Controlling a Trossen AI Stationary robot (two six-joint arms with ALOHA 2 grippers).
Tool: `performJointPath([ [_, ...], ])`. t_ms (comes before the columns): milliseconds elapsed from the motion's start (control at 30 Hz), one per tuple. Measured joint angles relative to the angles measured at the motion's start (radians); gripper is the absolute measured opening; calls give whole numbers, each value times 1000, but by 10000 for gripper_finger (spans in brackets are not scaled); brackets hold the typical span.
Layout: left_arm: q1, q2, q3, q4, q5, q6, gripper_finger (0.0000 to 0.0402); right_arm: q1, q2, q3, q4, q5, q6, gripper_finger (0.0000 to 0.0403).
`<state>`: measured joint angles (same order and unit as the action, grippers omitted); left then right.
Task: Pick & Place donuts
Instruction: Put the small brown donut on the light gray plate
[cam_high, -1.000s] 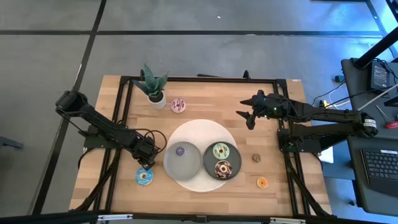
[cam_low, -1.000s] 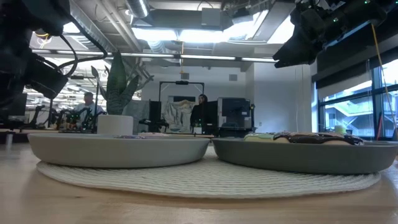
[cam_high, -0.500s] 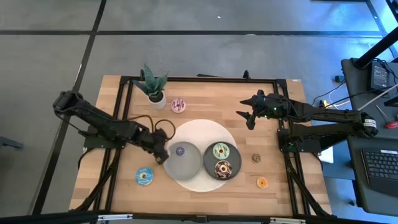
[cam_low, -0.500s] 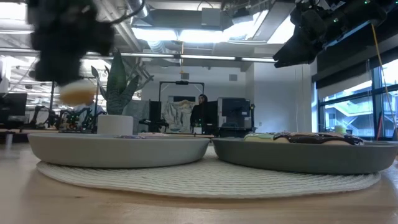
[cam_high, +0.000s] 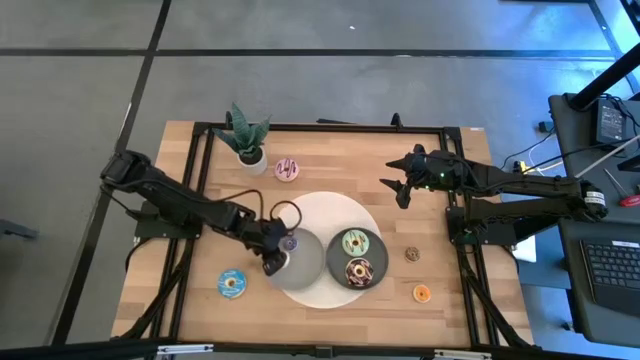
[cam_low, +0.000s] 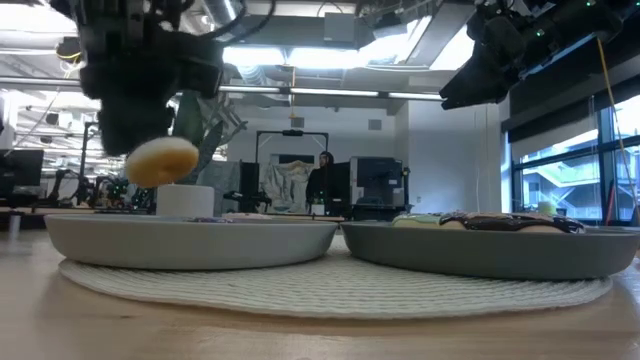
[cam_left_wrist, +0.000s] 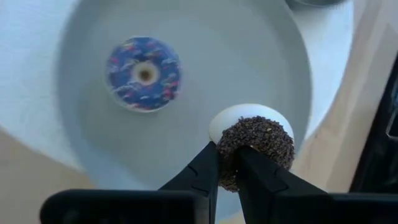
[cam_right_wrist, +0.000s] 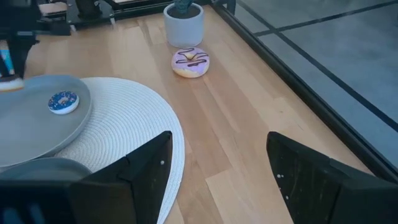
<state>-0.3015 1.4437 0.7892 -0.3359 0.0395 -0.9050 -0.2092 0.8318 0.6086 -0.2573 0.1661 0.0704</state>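
My left gripper (cam_high: 274, 262) hangs over the near-left part of the left grey plate (cam_high: 303, 280), shut on a small brown-sprinkled donut (cam_left_wrist: 256, 142) with a cream underside (cam_low: 163, 161). A small purple donut (cam_left_wrist: 143, 73) lies flat on that plate. The mint-green donut (cam_high: 354, 243) and the chocolate donut (cam_high: 359, 271) lie on the right grey plate (cam_high: 331, 262). On the bare table lie the blue donut (cam_high: 232, 284), the pink donut (cam_high: 287, 169), a small brown one (cam_high: 411, 254) and an orange one (cam_high: 421, 293). My right gripper (cam_high: 398, 186) waits open above the table's far right. My left gripper pinches the small donut's ring on the side nearest the fingers (cam_left_wrist: 227, 163). One finger (cam_left_wrist: 249, 168) seems to reach into the hole and the other (cam_left_wrist: 208, 169) lies outside. The fingers point down. The donut is lifted clear above the plate, iced side up.
Both plates sit on a round white woven mat (cam_high: 320, 210) at the table's middle. A small potted plant (cam_high: 246, 138) stands at the far left, beside the pink donut. Bare wood shows near the right edge and the near-left corner.
My left gripper has travelled from beside the blue donut toward the table's right and now hangs over the left plate. It carries the small donut, which sits lower in the low view than half a second ago. The blue donut has stayed on the table.
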Motion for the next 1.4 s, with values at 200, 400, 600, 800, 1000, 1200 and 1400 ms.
performJointPath([
  [200,-7,86,159,-185,-22,98,31,0,0,0,1,0,3,262],
  [400,-19,198,232,-248,-32,160,29,0,15,0,1,0,4,262],
  [600,-16,239,233,-281,35,159,29,0,59,0,2,-1,4,262],
  [800,-17,242,233,-260,40,159,30,0,101,0,7,-1,4,262],
  [1000,-16,242,233,-266,35,159,43,0,104,0,7,-1,2,262],
  [1200,-14,242,233,-267,10,144,74,0,102,0,7,-1,2,262],
  [1400,-2,242,233,-283,5,143,112,0,102,0,6,-1,2,262],
])
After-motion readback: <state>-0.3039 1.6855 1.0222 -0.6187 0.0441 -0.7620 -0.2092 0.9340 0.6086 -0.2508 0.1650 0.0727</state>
